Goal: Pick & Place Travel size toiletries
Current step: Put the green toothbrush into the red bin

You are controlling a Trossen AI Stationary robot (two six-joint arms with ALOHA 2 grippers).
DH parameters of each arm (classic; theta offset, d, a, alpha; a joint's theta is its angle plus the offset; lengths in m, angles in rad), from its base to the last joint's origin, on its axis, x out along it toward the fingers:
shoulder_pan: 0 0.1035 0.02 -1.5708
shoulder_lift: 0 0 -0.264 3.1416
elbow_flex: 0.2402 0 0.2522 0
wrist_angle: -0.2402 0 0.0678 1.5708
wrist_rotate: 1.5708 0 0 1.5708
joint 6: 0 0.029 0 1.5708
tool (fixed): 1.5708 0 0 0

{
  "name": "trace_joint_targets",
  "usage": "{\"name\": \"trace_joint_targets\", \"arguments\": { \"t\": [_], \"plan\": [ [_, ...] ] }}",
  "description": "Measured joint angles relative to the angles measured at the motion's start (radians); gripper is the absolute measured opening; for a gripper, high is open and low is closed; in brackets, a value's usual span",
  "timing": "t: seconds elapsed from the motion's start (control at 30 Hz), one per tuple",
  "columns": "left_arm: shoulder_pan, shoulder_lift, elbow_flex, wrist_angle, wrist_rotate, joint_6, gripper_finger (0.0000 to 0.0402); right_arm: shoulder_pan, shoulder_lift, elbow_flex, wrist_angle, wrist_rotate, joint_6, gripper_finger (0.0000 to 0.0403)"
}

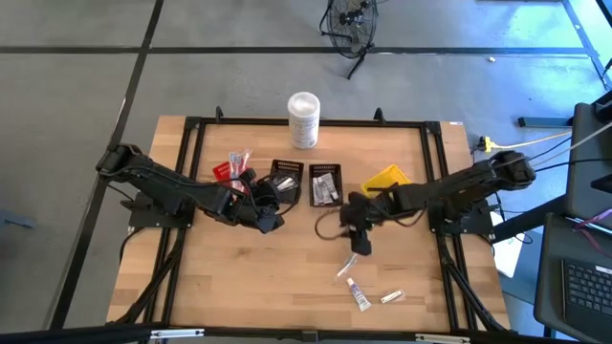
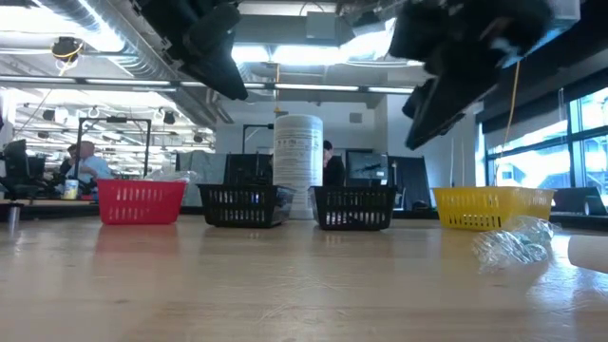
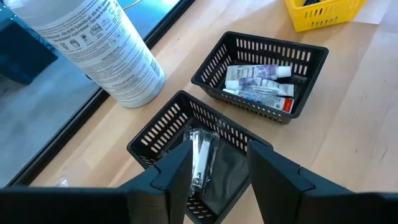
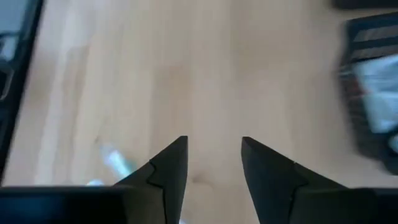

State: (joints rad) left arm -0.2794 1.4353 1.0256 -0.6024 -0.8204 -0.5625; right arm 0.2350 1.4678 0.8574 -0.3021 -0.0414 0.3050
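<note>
- Toiletries: small white tubes [image 3: 260,87] lie in one black basket [image 3: 211,68]. A wrapped item [image 3: 202,158] lies in the other black basket [image 3: 152,140].
- Three more toiletries [image 1: 363,291] lie on the bare table [image 1: 239,277] at the front.
- The left gripper [image 3: 217,180] hangs over the second basket, fingers apart, holding nothing.
- The right gripper [image 4: 213,165] hangs over the table, fingers apart, holding nothing.

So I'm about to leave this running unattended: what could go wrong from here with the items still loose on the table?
1. The right end effector hangs open and empty near a clear wrapped item; crinkly wrap may slip from the fingers.
2. A small white tube and a sachet lie close together, so one reach might nudge the other.
3. The left end effector hovers over a black basket; coming down, it could catch the rim.
</note>
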Motion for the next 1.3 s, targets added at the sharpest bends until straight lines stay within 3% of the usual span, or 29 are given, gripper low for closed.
{"name": "trace_joint_targets", "arguments": {
  "t": [0.4,0.63,1.03,1.17,1.3],
  "plan": [
    [0.0,0.001,0.0,0.03,0.003,-0.004,0.0148,0.164,0.013,0.0,-0.028,0.034,0.024,0.0169],
    [0.0,0.001,0.0,0.068,0.004,-0.002,0.0148,0.213,0.059,0.0,-0.038,0.067,-0.061,0.017],
    [0.0,0.001,0.0,0.076,0.011,-0.001,0.0148,0.237,0.207,0.0,-0.041,0.101,-0.171,0.0214],
    [0.0,0.001,0.0,0.076,0.011,-0.001,0.0148,0.237,0.255,0.002,-0.035,0.134,-0.205,0.0202],
    [0.0,0.001,0.0,0.076,0.011,-0.001,0.0148,0.237,0.276,0.004,-0.018,0.128,-0.209,0.0158]
  ]
}}
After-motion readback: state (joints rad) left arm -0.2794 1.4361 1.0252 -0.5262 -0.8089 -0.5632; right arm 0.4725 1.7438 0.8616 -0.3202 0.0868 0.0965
